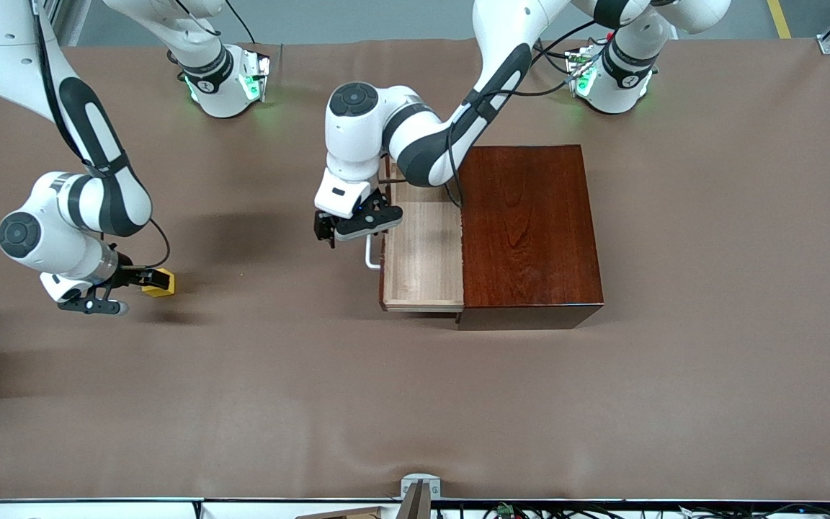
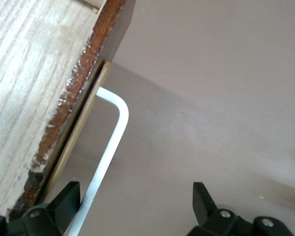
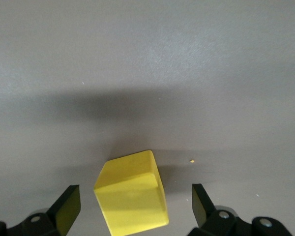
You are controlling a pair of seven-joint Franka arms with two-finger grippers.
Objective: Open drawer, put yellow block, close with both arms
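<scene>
Drawer (image 1: 424,256) stands pulled out of the dark red-brown box (image 1: 530,231) toward the right arm's end of the worktop (image 1: 415,404). Pale tray floor bare, nothing in it. White bar handle (image 1: 370,254) projects from the drawer front.

Left pincer (image 1: 346,229) is leaving that handle, fingers spread wide. In the left wrist view the handle (image 2: 108,152) runs close past one finger (image 2: 64,201); the other finger stands well apart, so nothing is clamped. Judged: the pull is done and the handle let go, with the pincer on its way up and away over the box.

Yellow block (image 1: 158,282) lies on the worktop well apart from the drawer, toward the right arm's end. Right pincer (image 1: 134,285) is low at the block, released. The right wrist view shows the cube (image 3: 132,194) between the two fingers (image 3: 66,209), turned somewhat askew to them, gaps on both sides. Judged: lined up for the grasp, not yet closed.

Between block and drawer the cloth is bare. Likely obstacle on the carry is the left arm (image 1: 415,137) itself, hanging over the handle side of the open tray. The askew cube may twist as the fingers close.
</scene>
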